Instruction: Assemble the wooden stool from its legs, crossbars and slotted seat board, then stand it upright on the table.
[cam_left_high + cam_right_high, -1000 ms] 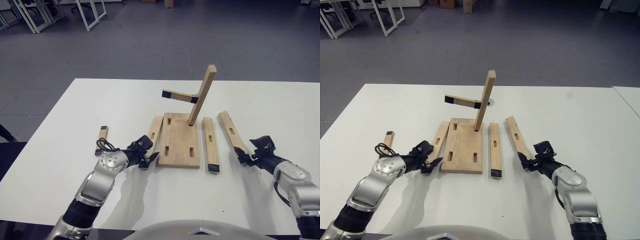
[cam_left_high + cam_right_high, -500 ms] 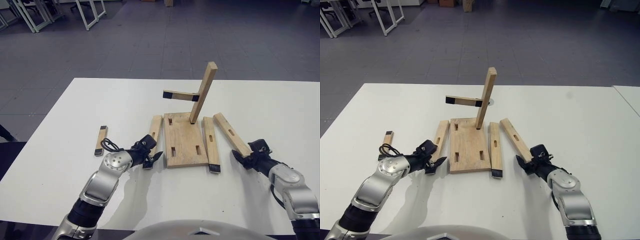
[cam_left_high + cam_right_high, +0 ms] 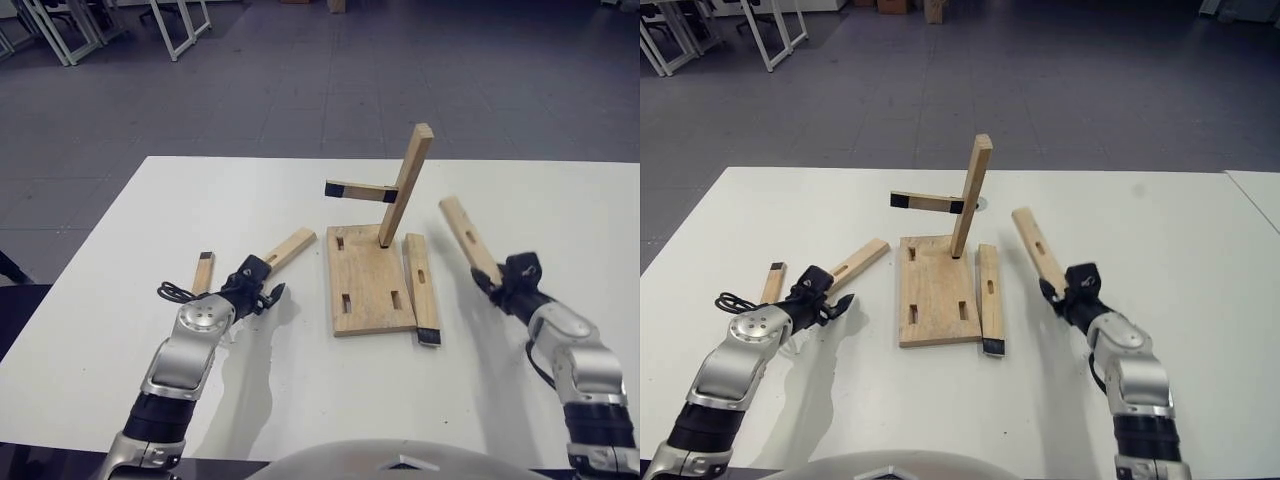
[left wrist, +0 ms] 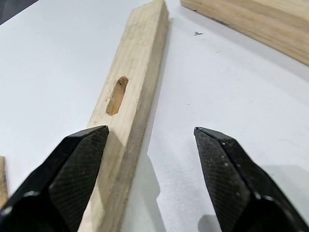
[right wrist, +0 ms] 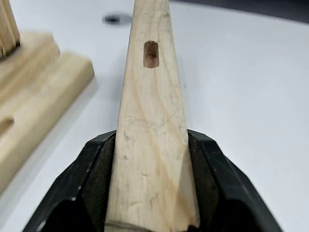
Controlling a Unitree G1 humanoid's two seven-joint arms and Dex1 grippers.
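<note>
Right pincer [image 5: 150, 140] now clamped on near end of one slotted leg [image 5: 150, 92]; leg is up off the worktop [image 3: 230, 200], slanting away from the tips. Left pincer [image 4: 149, 131] gaping. Second leg [image 4: 133, 82] dragged clear of seat board [image 3: 368, 280], just beside one finger, ungripped. Probably next: lifted leg into a slot.

Seat board [image 3: 368, 285]: pale wood, fine grain. Held leg [image 5: 152, 121], right of seat board: pale wood, dark slot. Counter [image 3: 230, 200]: plain white. Floor [image 3: 300, 80]: grey tiles. Left gripper [image 4: 150, 133] jaws: black, cross-hatched.
</note>
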